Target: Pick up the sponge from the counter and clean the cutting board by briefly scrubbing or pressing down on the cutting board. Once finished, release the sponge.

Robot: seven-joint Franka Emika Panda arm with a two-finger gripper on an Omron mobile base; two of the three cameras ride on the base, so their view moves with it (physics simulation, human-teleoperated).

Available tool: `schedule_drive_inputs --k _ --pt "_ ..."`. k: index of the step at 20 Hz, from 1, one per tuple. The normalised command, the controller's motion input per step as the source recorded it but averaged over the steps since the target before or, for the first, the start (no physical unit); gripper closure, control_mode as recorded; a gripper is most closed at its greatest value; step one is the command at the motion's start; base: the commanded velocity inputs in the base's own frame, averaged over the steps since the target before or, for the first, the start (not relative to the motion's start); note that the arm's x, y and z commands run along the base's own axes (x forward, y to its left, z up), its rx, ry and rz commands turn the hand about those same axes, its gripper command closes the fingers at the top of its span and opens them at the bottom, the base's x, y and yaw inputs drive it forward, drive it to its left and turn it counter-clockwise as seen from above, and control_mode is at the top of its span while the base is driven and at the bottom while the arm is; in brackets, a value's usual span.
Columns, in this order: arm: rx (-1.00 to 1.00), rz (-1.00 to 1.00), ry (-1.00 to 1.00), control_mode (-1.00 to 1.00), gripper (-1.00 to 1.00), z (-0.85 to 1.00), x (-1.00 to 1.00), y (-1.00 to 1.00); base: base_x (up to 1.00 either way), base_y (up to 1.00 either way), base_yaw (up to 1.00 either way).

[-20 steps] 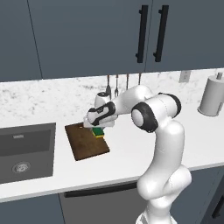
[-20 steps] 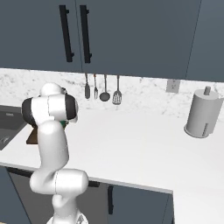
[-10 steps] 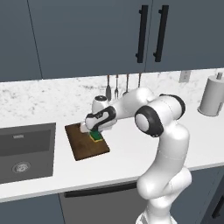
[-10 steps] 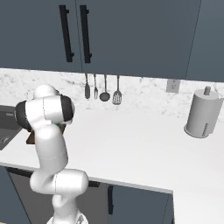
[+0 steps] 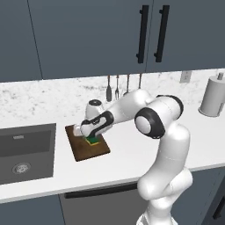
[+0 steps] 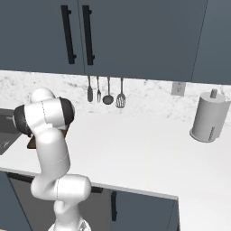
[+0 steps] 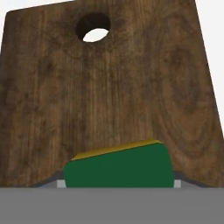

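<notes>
Sponge [image 7: 117,168] clamped in tool [image 5: 91,137], over cutting board [image 7: 109,96].

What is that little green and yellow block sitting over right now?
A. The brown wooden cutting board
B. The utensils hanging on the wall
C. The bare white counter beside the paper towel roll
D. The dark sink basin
A. In the hand view the sponge sits between the fingers with the wood grain of the cutting board spread beneath it, and the left base view shows the same.

Claw [image 5: 91,137] presses sponge [image 5: 92,140] onto cutting board [image 5: 87,147].
</notes>
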Motion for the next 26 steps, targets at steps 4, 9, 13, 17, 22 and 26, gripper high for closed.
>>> schedule_drive_inputs --k 4,9,13,17,22,26 --pt "0.00 0.00 -0.01 -1.00 1.00 0.00 -0.02 0.73 0.00 0.00 0.00" --pt "0.00 -0.03 -0.02 -1.00 1.00 0.00 -0.12 0.76 0.00 0.00 0.00" --pt "0.04 -0.11 -0.11 -1.00 1.00 -0.15 -0.66 0.26 0.00 0.00 0.00" --pt "0.13 -0.14 -0.07 -1.00 1.00 -0.23 -0.58 -0.14 0.00 0.00 0.00" --pt "0.10 -0.08 0.00 -1.00 1.00 -0.16 0.00 -0.37 0.00 0.00 0.00" --pt "0.05 -0.05 0.00 -1.00 1.00 -0.16 -0.01 -0.38 0.00 0.00 0.00"
